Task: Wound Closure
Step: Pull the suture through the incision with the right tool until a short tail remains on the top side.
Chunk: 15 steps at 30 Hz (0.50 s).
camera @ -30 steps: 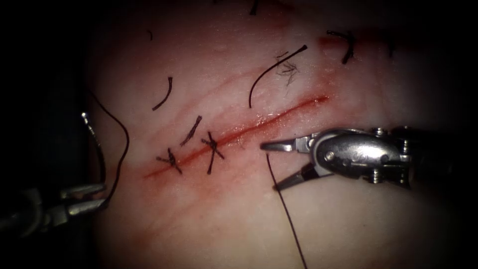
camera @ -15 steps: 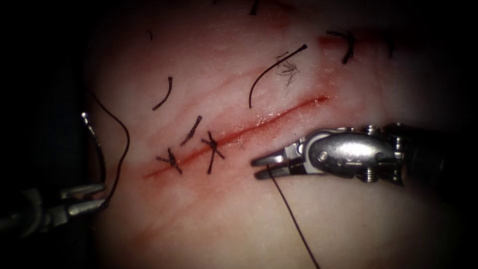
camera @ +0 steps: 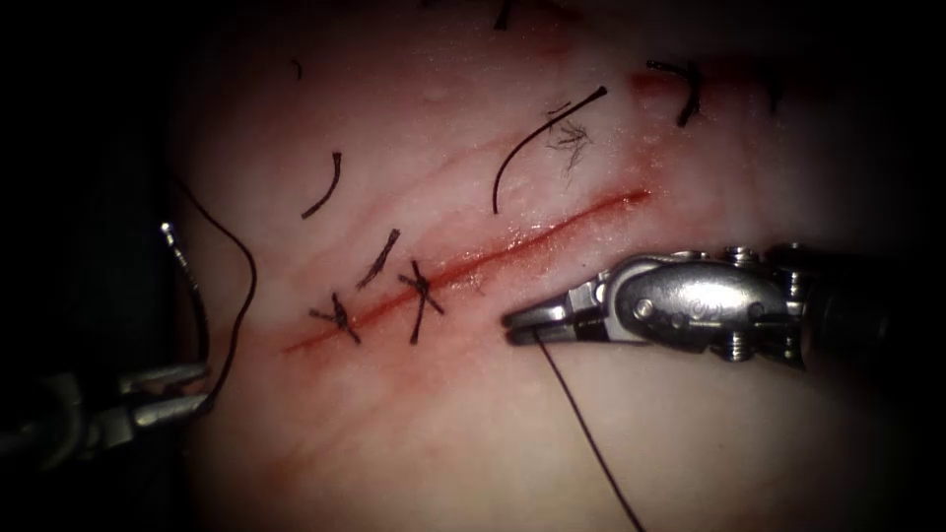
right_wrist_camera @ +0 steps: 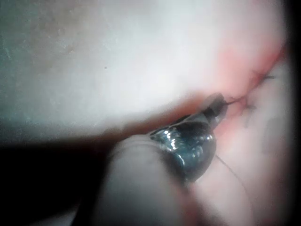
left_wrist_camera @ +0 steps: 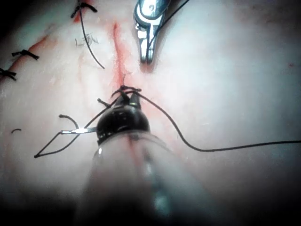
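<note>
The red cut [camera: 532, 236] runs slantwise across the tissue [camera: 443, 443], with two knotted stitches [camera: 340, 317] [camera: 422, 296] on its lower left part. My right tool [camera: 514, 325] lies just right of the cut, its jaws shut on the dark thread [camera: 581, 424], which trails down over the tissue. The same grip appears in the left wrist view [left_wrist_camera: 146, 37] and the right wrist view [right_wrist_camera: 216, 101]. Off the tissue's left edge, my left tool [camera: 202, 386] stands open at the curved needle [camera: 192, 291], away from its tail. The needle stands free of the tissue, tail up, and glints in the left wrist view [left_wrist_camera: 77, 131].
Several cut thread ends [camera: 537, 138] lie loose on the tissue left of the cut. A thread loop [camera: 246, 286] hangs by the needle at the tissue's left edge. Another stitched, reddened spot [camera: 685, 89] sits at the far upper right.
My right tool's jaws, wide open a second ago around the thread, have closed on it, and the tool has shifted a little left. The left tool and needle have stayed still.
</note>
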Motion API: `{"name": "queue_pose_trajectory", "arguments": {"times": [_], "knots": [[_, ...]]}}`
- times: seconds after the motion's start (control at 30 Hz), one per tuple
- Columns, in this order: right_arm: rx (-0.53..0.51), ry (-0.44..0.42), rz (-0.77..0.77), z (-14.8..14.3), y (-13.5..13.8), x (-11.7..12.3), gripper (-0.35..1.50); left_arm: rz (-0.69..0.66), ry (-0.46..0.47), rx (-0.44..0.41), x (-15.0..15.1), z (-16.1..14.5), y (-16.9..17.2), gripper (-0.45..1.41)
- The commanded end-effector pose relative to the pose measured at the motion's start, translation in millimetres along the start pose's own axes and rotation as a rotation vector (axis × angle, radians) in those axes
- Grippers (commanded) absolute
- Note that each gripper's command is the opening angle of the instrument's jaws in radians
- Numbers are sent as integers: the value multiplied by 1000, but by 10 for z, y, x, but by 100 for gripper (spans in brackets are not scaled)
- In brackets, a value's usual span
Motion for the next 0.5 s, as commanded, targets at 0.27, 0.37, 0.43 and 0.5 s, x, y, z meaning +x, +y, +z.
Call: {"name": "queue_pose_trajectory", "arguments": {"times": [0.27, 0.37, 0.43, 0.5], "knots": [[17, -1, 0, 9, 0, 3, -35, 2, 2, 0, 1, 8, -1, -35], [38, -1, 9, 8, -5, 7, -35, 2, 2, 0, 1, 8, -1, -35], [46, 4, 17, 7, -10, 10, -35, 2, 2, 0, 1, 8, -1, -35], [53, 8, 24, 6, -16, 15, -35, 2, 2, 0, 1, 8, -1, -35]]}}
